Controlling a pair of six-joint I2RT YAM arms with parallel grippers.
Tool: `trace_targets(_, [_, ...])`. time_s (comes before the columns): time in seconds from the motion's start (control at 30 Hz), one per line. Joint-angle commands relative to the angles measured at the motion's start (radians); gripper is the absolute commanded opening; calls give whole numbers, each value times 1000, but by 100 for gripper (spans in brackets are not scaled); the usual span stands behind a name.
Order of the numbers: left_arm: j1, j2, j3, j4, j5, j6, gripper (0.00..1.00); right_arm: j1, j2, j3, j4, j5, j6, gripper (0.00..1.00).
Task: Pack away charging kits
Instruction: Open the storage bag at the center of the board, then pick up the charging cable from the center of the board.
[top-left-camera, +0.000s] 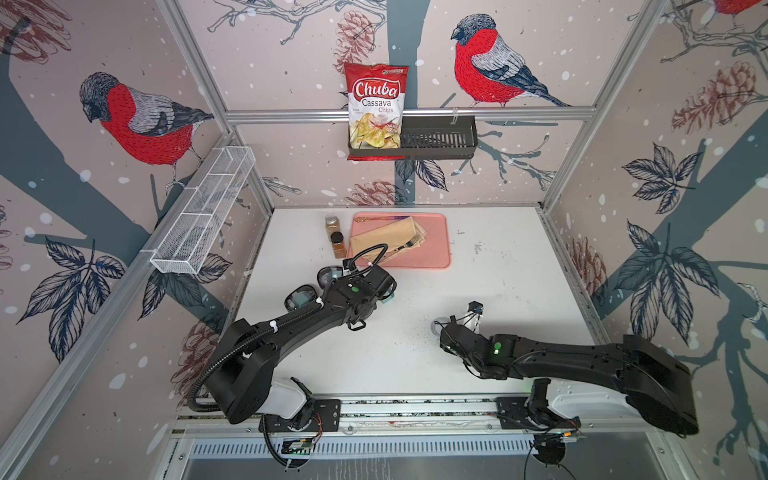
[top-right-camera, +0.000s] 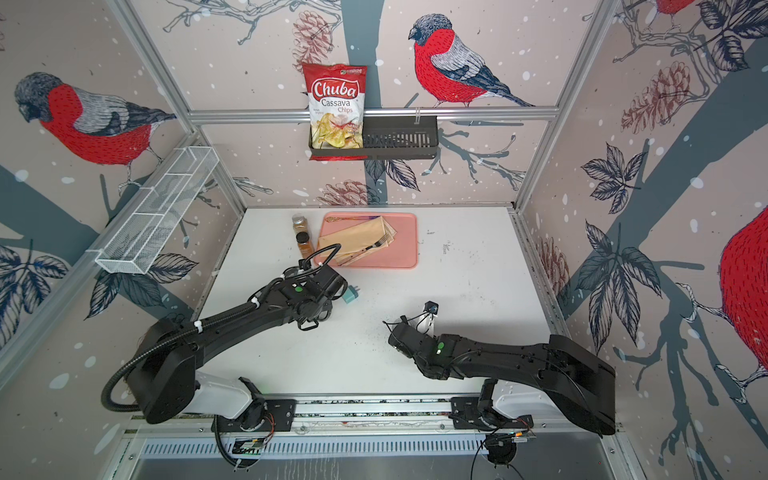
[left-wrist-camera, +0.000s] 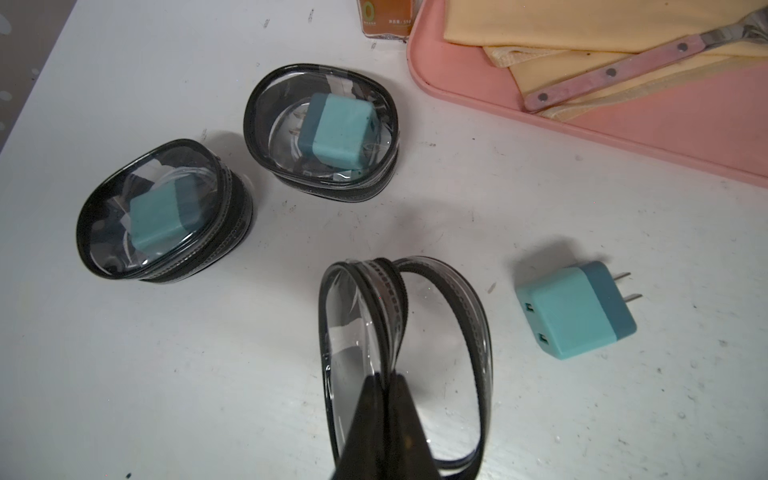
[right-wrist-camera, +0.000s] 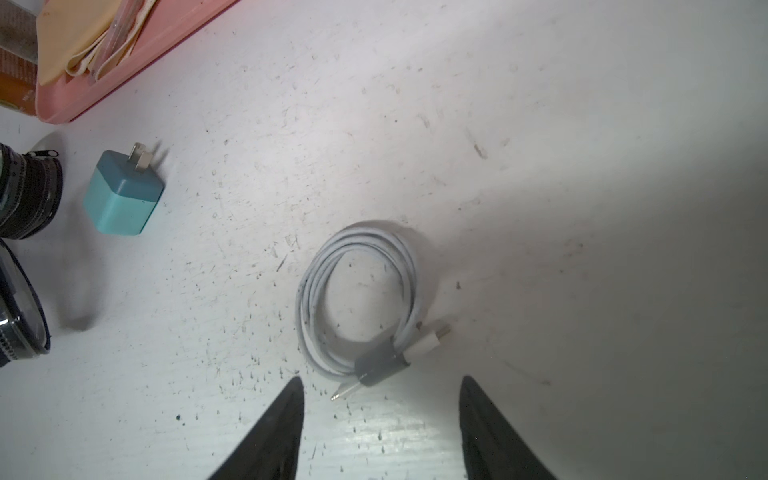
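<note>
Spotting in a top view the front closed case (top-left-camera: 300, 297) and the rear closed case (top-left-camera: 330, 276) side by side on the white tabletop (top-left-camera: 498, 270), half hidden behind the left arm (top-left-camera: 291, 324); catching the loose teal adapter (top-right-camera: 350, 296) peeking out just beside that arm's wrist, near the pink tray (top-right-camera: 405, 253) bearing a yellow cloth (top-right-camera: 357, 237) and a fork (top-right-camera: 374, 244), with two spice jars (top-right-camera: 304, 245) just beside the tray. Moving to the left wrist view: seeing, through the front closed case's clear lid, a packed adapter (left-wrist-camera: 164, 220) lying on a packed cable (left-wrist-camera: 187, 172), and the same pairing inside the rear closed case; clamping the open case (left-wrist-camera: 353, 324) by its rim with the left end effector (left-wrist-camera: 384, 415), jaws squeezed together on it, the case standing on edge with only tabletop visible through its clear side; finding the loose teal adapter flat just beside the open case, prongs pointing away from it. Moving to the right wrist view: hanging the right end effector (right-wrist-camera: 381, 379) spread open low over the third cable (right-wrist-camera: 357, 299), its grey-banded end lying between the fingertips, contact impossible to judge; noting the loose teal adapter well off to one side, bare tabletop between them.
</note>
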Motion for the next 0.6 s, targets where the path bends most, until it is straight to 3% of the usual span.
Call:
trace_targets(0.0, [-4,-14,-6,11,1,7,0,3,15,0,42,-4,32,60])
trace_targets(0.43, [-4,-37,-16,29,18,15,0,-105,132,-6,130,-85,-35,49])
trace_targets(0.57, [-6,-40,-19,35,27,20,0,-131,173,11,138,-105,-78,40])
